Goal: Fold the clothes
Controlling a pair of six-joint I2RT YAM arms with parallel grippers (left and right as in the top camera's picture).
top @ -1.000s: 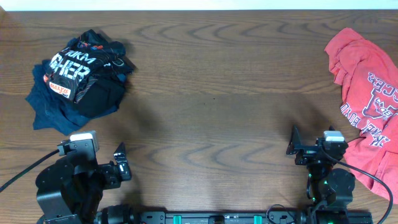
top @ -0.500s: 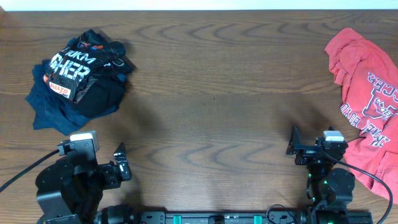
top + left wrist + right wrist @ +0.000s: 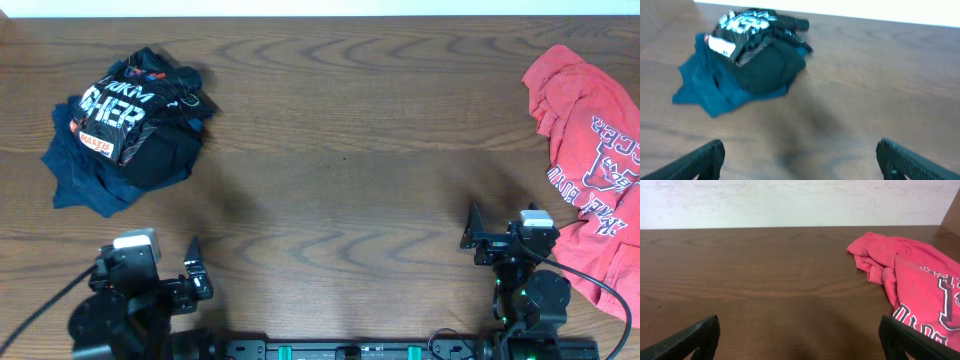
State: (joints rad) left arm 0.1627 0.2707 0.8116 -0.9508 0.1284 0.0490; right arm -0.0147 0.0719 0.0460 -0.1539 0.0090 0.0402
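Lying on the desk (image 3: 340,150): one black jersey (image 3: 130,120) atop one blue garment (image 3: 75,180), one red shirt (image 3: 590,150); left tool (image 3: 800,155) and right tool (image 3: 800,332) gape wide, empty.

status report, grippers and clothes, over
Left gripper open, empty. Right gripper open, empty. Black jersey crumpled on blue garment, far left, untouched. Red shirt by right arm.

left fingers (image 3: 705,160) spread wide, right fingers (image 3: 700,337) spread wide, both empty

A: Where is there free room?
B: The whole middle of the table (image 3: 340,190), near to far.
A: And obstacles?
B: A black jersey (image 3: 128,118) heaped on blue cloth (image 3: 72,172) far left; a red shirt (image 3: 590,140) along the right edge.
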